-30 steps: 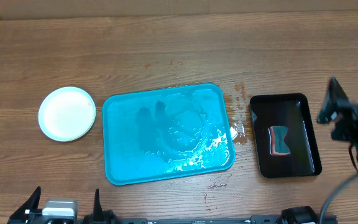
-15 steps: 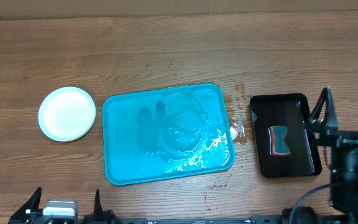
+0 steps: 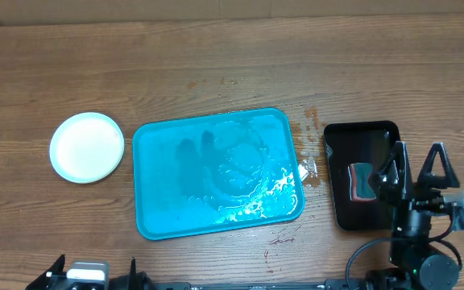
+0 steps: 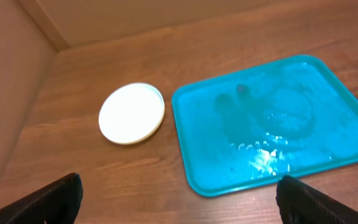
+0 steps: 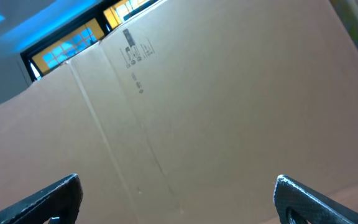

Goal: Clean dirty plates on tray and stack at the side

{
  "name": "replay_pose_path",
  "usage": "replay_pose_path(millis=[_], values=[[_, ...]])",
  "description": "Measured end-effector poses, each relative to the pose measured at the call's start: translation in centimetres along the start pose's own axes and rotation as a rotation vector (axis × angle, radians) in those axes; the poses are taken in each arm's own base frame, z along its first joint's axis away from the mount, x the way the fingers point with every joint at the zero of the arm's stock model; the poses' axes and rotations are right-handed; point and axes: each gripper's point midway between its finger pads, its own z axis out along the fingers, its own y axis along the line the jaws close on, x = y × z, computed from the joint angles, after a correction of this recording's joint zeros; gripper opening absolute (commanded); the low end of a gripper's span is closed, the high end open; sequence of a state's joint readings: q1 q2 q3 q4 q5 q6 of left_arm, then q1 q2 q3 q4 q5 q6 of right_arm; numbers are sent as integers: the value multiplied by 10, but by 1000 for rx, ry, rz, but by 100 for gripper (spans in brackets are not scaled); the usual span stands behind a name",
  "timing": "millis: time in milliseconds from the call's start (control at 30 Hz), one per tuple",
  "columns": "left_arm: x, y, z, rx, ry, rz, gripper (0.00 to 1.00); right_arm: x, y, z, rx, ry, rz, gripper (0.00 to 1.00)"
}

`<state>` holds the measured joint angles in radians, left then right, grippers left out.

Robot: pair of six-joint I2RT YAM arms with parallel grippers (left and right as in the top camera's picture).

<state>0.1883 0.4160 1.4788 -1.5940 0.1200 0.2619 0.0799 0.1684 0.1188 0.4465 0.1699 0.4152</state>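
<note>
The turquoise tray [image 3: 167, 201] lies mid-table, wet and without plates on it; it also shows in the left wrist view [image 4: 210, 162]. A stack of plates [image 3: 87, 147] with a pale rim and white centre sits on the table left of the tray, also in the left wrist view [image 4: 132, 113]. My left gripper [image 4: 178, 202] is open and empty, at the table's near-left edge, well back from the tray. My right gripper [image 3: 416, 169] is open and empty, raised near the black tray, its camera facing a cardboard wall [image 5: 229, 112].
A small black tray [image 3: 377, 137] right of the turquoise tray holds a red and teal sponge [image 3: 361, 181]. Red smears and water drops [image 3: 308, 121] mark the wood between the two trays. A cardboard wall stands behind the table.
My right arm has swung from the far right edge inwards and towards the front, now over the black tray's right side. The left arm has moved slightly; the plates and tray have not moved.
</note>
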Motion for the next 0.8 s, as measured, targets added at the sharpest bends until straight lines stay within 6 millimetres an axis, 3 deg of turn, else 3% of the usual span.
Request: replay_pose_path(millis=[300, 433, 800], values=[[9, -2, 0, 10, 36, -4, 100, 19, -15, -16, 14, 1, 23, 100], [9, -2, 0, 10, 36, -5, 100, 18, -15, -18, 15, 0, 24, 100], [9, -2, 0, 10, 36, -4, 100, 83, -51, -30, 161, 265, -3, 100]])
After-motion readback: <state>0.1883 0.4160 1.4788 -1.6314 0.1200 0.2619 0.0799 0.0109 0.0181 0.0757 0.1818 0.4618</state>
